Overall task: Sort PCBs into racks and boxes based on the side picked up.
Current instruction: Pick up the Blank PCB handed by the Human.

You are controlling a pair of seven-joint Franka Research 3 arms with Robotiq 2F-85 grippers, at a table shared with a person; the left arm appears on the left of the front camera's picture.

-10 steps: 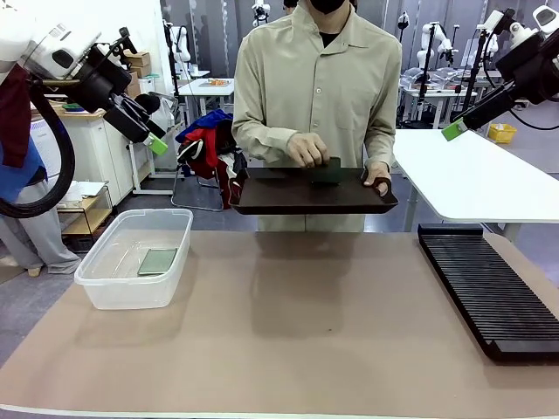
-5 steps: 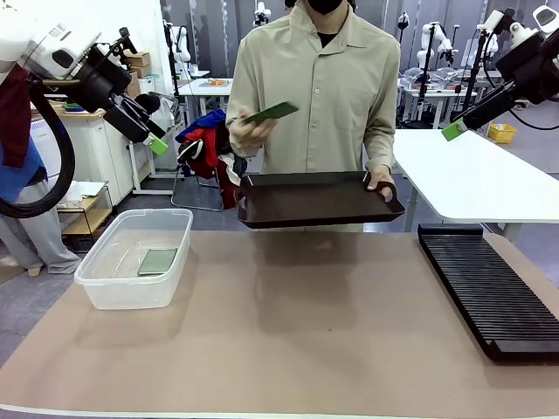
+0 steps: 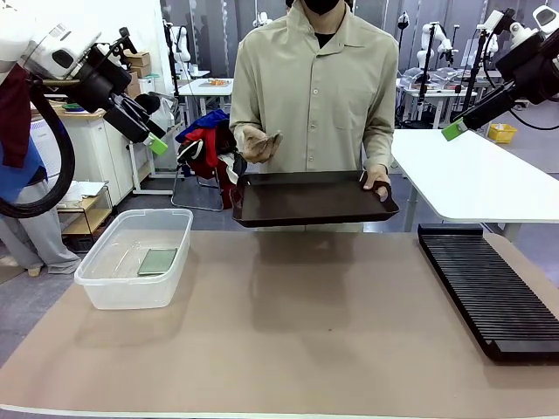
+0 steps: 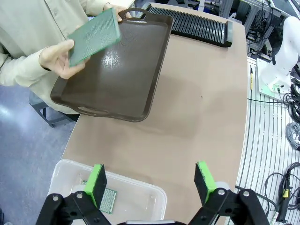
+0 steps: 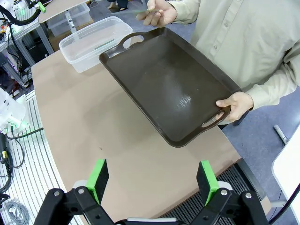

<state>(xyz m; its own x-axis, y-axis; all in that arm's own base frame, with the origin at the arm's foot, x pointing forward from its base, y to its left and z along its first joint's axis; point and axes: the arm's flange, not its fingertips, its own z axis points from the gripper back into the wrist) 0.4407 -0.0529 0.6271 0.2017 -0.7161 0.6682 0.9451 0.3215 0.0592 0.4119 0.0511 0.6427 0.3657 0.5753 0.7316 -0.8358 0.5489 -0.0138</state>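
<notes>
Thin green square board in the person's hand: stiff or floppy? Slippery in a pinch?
Probably stiff: the thin green square board looks flat though the person's hand holds it near one edge only. Likely light, since fingertips alone carry it. Being thin, it may pivot in a narrow pinch.

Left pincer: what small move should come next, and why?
Probably ease the left pincer, jaws open, toward the green PCB that the person's hand holds up over the brown tray. That board is offered on this arm's side, and the pincer hangs above the clear tub, holding nothing.
</notes>
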